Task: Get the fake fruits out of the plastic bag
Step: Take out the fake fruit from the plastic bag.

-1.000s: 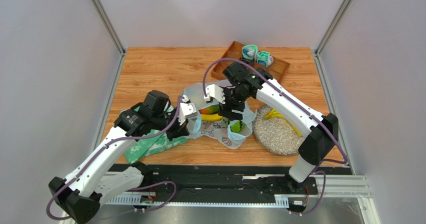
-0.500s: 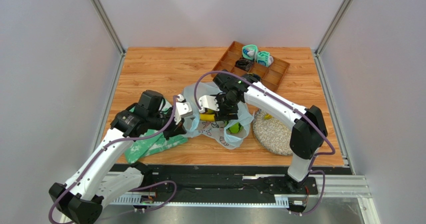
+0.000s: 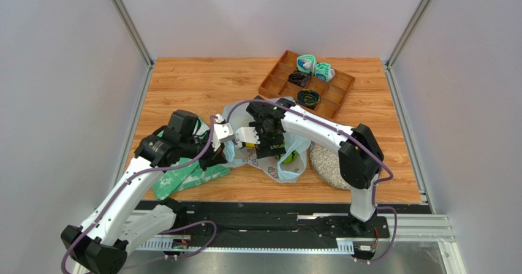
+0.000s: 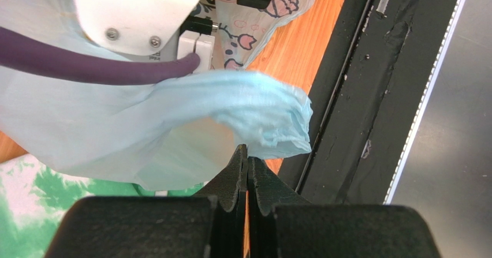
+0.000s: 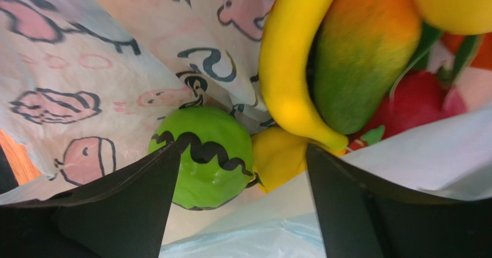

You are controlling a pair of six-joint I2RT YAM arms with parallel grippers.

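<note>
The right gripper [image 5: 241, 154] is held wide open at the mouth of the plastic bag [image 5: 86, 67], its two dark fingers spread to either side of a green fruit [image 5: 208, 160] that lies on the printed film. Just beyond it, a banana [image 5: 289, 67], a mango [image 5: 364, 56] and a pink dragon fruit [image 5: 410, 96] are packed together in the bag. The left gripper [image 4: 247, 154] is closed, with the bag's pale-blue edge pinched at its tips. In the top view, the bag is seen lying on the wooden table [image 3: 196, 84] between a green-and-white cloth [image 3: 177, 179] and a speckled plate [image 3: 328, 170]. A compartmented tray [image 3: 277, 76] is set at the far edge.
</note>
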